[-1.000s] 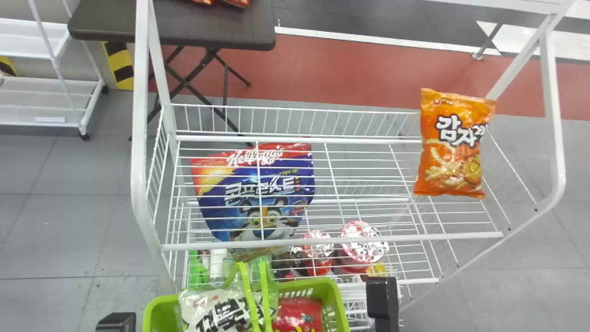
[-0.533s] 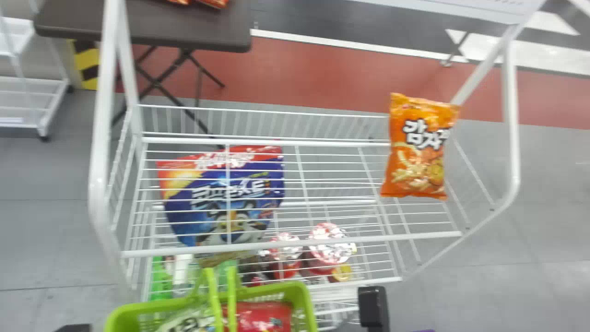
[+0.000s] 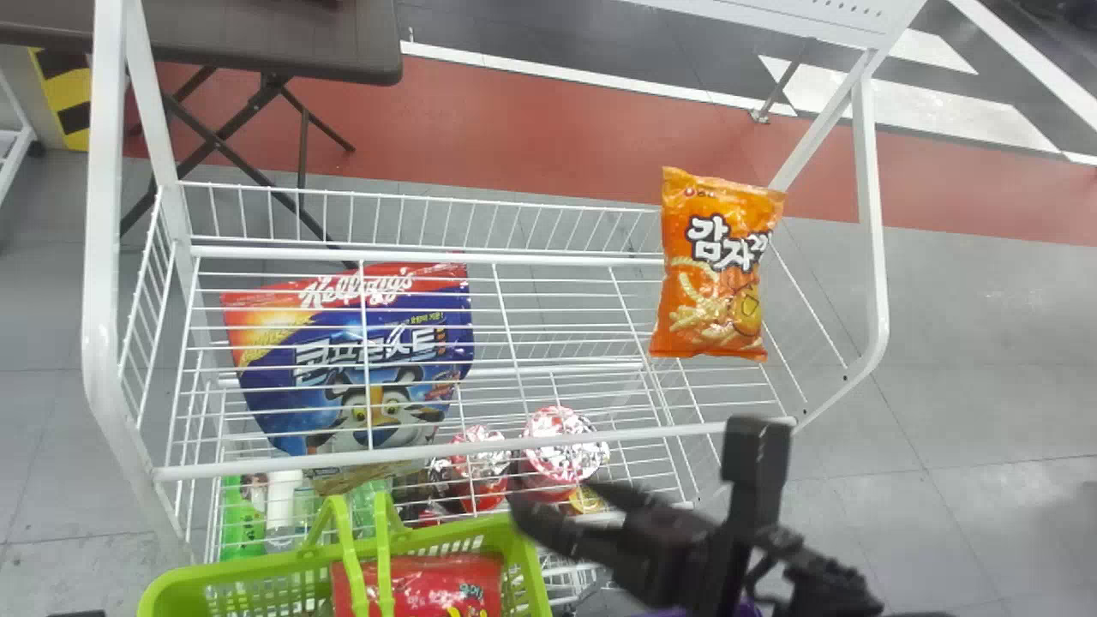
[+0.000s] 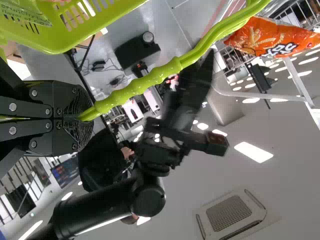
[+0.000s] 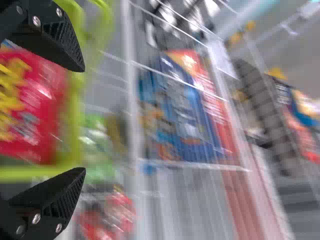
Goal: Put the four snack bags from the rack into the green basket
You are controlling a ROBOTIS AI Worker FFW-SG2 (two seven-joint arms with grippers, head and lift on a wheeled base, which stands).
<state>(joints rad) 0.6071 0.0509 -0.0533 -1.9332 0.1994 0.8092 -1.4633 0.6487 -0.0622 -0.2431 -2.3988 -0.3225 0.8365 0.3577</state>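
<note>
By head-view clock, I count one orange snack bag (image 3: 720, 266) at 3 o'clock, one blue bag (image 3: 351, 360) at 8, two red cups (image 3: 561, 446) at 6, at least two packets (image 3: 441, 587) in one green basket (image 3: 531, 566) at 7.

Orange snack bag (image 3: 716, 278) carried on upper shelf of white wire rack (image 3: 101, 326). Left of orange snack bag, blue-and-red cereal bag (image 3: 351, 377) seen beneath shelf wires; cups (image 3: 557, 454) seen lower down, also left of orange snack bag.

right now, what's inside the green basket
A red snack bag lies in the green basket, partly crossed by the handles. Part of a see-through wrapper also shows there. Whatever lies beneath the red bag is covered.
</note>
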